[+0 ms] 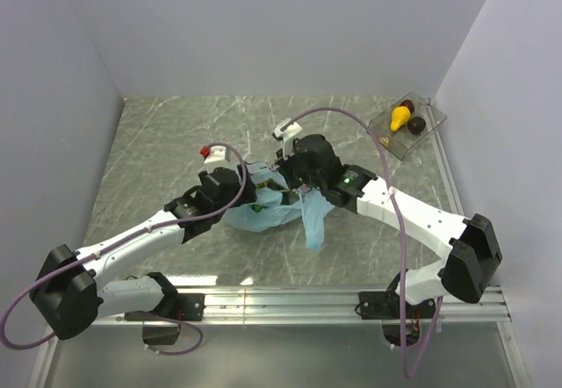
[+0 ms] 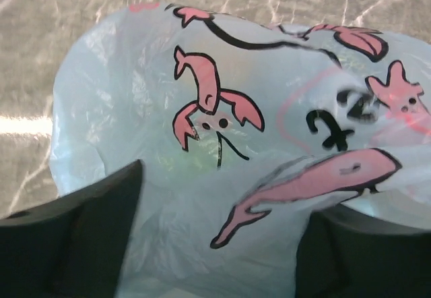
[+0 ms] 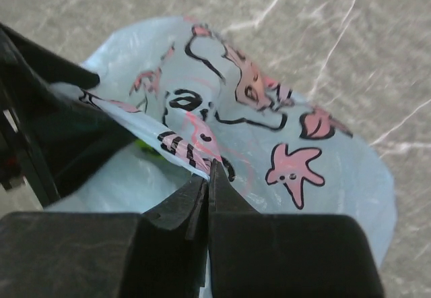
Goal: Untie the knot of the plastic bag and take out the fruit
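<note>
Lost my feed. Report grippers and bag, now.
Right gripper shut on bag fold. Left gripper open, bag between its fingers. Knot not visible. Tray well off, far right corner.

Overhead camera looks down from behind; wrist cameras share the plastic bag [image 2: 135, 109] close-up

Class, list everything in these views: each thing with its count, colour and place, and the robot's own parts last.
plastic bag: one, light blue with pink sea-creature prints, table centre
green fruit: a glimpse, bright green, inside the bag
clear tray: one, transparent, far right corner
yellow fruit: one, in the tray
dark purple fruits: two, in the tray
table: one, grey-green marble
left gripper: open, straddling the bag
right gripper: shut on the bag's edge
</note>
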Controlling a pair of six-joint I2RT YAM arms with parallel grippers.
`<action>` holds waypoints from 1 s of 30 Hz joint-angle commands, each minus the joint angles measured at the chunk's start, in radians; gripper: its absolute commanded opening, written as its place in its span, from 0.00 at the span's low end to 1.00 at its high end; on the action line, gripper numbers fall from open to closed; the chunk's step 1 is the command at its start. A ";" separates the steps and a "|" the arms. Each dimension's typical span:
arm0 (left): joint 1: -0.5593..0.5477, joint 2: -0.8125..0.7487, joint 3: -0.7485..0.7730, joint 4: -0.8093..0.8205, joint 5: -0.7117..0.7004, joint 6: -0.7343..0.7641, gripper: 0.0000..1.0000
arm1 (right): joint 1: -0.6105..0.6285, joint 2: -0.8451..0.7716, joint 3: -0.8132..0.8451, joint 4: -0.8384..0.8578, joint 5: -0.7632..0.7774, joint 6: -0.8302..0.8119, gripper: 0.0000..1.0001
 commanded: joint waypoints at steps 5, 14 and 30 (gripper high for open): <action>0.042 -0.078 -0.085 -0.179 -0.087 -0.081 0.47 | -0.083 -0.143 -0.137 0.086 0.168 0.089 0.00; 0.099 -0.375 -0.198 -0.119 0.218 0.011 0.01 | -0.276 -0.160 -0.165 0.091 0.170 0.177 0.00; 0.106 -0.346 -0.149 -0.048 0.345 0.031 0.01 | 0.012 -0.317 -0.025 -0.011 0.003 0.022 0.58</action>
